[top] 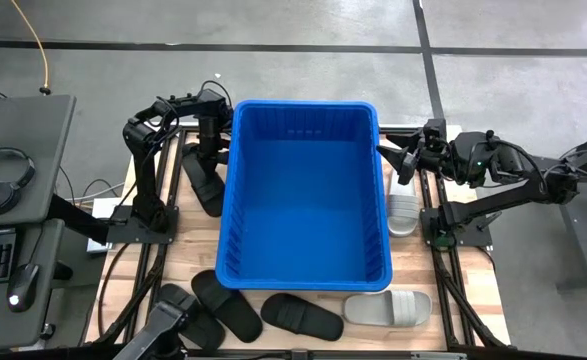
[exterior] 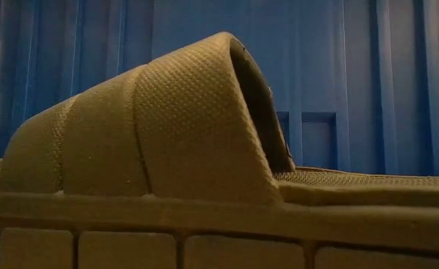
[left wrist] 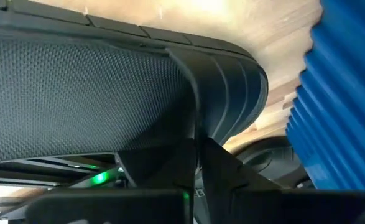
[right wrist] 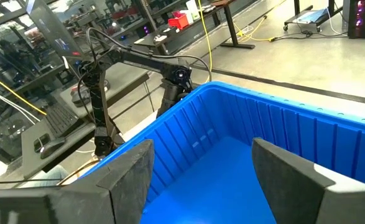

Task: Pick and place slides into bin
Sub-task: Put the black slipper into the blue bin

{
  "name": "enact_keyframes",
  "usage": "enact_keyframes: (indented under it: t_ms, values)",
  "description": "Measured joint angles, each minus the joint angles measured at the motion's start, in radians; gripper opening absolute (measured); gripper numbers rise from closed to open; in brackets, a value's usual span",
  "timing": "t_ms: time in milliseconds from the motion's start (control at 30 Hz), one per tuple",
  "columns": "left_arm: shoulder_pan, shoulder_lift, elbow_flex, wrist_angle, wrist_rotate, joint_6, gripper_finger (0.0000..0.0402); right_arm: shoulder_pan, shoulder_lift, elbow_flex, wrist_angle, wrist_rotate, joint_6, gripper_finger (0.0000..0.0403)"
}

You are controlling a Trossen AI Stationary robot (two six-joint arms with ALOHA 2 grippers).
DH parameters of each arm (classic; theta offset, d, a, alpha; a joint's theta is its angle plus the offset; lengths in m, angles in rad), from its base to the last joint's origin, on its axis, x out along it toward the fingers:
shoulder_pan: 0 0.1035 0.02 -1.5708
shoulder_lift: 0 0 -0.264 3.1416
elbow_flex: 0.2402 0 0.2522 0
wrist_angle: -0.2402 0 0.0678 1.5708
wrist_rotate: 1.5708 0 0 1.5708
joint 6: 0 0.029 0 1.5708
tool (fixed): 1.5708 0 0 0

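Note:
The big blue bin (top: 303, 280) stands in the middle of the table. A black slide (top: 202, 182) lies left of it, and my left gripper (top: 210, 148) is shut on this slide (left wrist: 76, 93). My right gripper (top: 398, 160) hovers open over the bin's right rim, its fingers apart above the bin's inside (right wrist: 263, 143). Three more black slides (top: 228, 305) lie by the near edge. One light grey slide (top: 388, 306) lies there too, another (top: 403, 208) right of the bin. My left gripper pinches the black slide's wide strap at its open edge (left wrist: 191, 106) between its two fingers. The fingers (left wrist: 219, 168) come slanting down from the table's far side. In the high view the slide lies flat with its sole on the table.
A black slide (exterior: 167, 127) fills the low view right before the bin's near wall (exterior: 369, 75). A desk with headphones (top: 3, 180) and a keyboard stands left of the table. The arm mounts and frame rails run along both table sides.

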Motion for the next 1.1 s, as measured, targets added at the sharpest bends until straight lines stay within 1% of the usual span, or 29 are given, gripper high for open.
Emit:
enact_keyframes:
  t_ms: [233, 433, 667, 867, 1100]
  values:
    - [0.000, -0.026, 0.000, 0.000, -0.019, -0.045, 0.0003, 0.000, 0.000, 0.000, 0.000, 0.000, 0.000, 0.0261]
    - [0.000, -0.059, 0.011, -0.002, -0.067, -0.066, 0.0002, 0.000, 0.000, 0.000, 0.000, 0.000, -0.007, 0.0261]
    - [0.000, -0.061, 0.118, -0.002, -0.115, -0.099, 0.0001, 0.000, 0.000, 0.000, 0.000, -0.005, -0.008, 0.0261]
    - [0.008, -0.061, 0.232, 0.000, -0.197, -0.133, 0.0000, 0.000, 0.000, 0.000, 0.000, -0.008, -0.004, 0.0261]
    - [0.031, -0.061, 0.308, -0.003, -0.198, -0.169, 0.0000, 0.000, 0.000, 0.000, 0.000, -0.013, 0.000, 0.0261]
